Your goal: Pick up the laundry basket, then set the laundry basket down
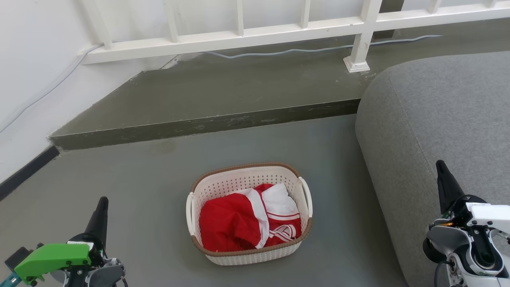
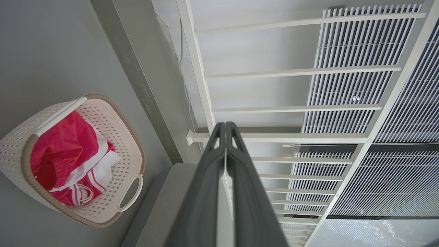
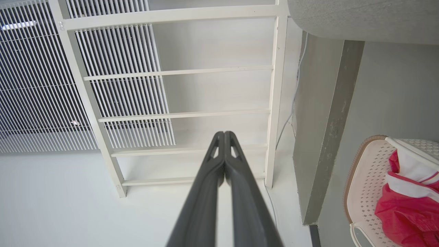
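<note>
My left end effector (image 1: 102, 204) sits at the lower left of the head view. Its two dark fingers (image 2: 209, 178) are pressed together along their length and hold nothing. My right end effector (image 1: 440, 169) stands at the lower right, likewise pressed together and empty, its tip in front of the rounded edge of a grey sofa (image 1: 438, 111).

Between the two, in the lower middle of the frame, the laundry basket (image 1: 235, 183) stands upright on the grey floor (image 1: 139, 191), well apart from both end effectors. Its brown rim runs all the way round, and a white loop handle shows on each short side, the left handle (image 1: 190, 213) and the right handle (image 1: 306, 195). A red and white garment (image 1: 235, 221) lies crumpled inside, below the rim.

Left of the basket the floor lies bare and wide out to a dark baseboard (image 1: 24, 171) under the white wall (image 1: 32, 79). Right of it only a narrower strip of floor separates the handle from the sofa's edge. Above the basket in the frame, bare floor runs to the worn edge of a raised step (image 1: 207, 125) crossing the picture. On that step stand a white railing (image 1: 239, 38) and its post foot (image 1: 356, 63), with a pale cable (image 1: 299, 50) trailing along behind.
</note>
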### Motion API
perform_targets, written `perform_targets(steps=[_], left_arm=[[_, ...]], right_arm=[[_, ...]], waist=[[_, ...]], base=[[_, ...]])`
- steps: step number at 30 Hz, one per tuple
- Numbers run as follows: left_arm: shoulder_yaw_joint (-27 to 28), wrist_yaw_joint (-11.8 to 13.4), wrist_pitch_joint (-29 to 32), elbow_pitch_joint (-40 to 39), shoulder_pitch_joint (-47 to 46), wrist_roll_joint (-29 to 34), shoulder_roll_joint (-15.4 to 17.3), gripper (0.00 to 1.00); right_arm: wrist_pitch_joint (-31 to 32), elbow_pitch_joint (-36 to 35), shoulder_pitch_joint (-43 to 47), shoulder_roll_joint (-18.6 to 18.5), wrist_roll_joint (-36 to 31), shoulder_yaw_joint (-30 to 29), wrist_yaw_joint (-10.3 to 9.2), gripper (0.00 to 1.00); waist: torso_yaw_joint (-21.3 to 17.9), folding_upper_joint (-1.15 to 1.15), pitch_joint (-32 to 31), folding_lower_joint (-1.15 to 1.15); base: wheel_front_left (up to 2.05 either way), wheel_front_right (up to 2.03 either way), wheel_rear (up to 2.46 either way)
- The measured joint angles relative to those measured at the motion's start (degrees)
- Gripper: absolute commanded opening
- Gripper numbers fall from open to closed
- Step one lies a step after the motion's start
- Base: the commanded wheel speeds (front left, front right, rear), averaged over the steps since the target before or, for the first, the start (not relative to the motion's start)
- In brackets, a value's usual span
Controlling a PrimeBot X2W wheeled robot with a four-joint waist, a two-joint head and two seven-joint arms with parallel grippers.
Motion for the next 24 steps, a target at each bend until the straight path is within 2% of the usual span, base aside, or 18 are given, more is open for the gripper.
perform_targets(steps=[24], left_arm=[[0.11, 0.00, 0.19, -0.07, -0.01, 0.00, -0.08, 0.00]], right_arm=[[0.00, -0.03, -0.01, 0.13, 0.00, -0.11, 0.00, 0.00]], waist=[[0.00, 0.00, 0.01, 0.00]], base=[[0.00, 0.00, 0.00]])
